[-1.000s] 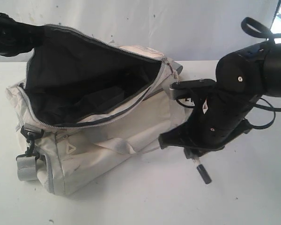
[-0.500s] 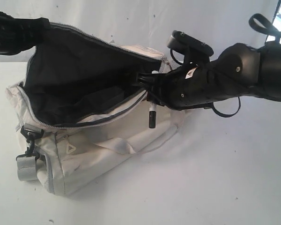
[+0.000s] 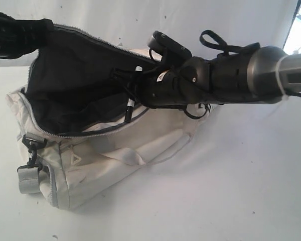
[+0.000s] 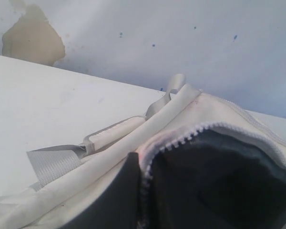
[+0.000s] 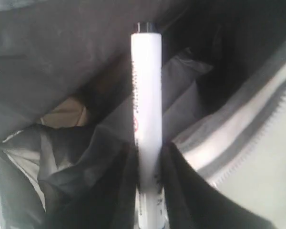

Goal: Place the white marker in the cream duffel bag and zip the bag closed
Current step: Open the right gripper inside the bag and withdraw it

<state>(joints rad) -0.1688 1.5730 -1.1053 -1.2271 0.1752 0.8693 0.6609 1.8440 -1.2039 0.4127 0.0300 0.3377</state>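
Marker status: the white marker [image 5: 146, 90] is clamped across its barrel by the right hand [image 5: 148, 162], jaws narrow. It hangs roughly upright over the open mouth of the cream duffel bag [image 3: 105, 165], toward the opening's 3 o'clock end in the exterior view. I judge it light, rigid and smooth-walled, so liable to slip; a hold across the barrel suits it. Left hand [image 3: 42, 27] is closed on the bag's zipper rim at 10 o'clock, holding the flap up. Bag fabric looks limp and should sag onto the tabletop [image 3: 215, 201] once freed.
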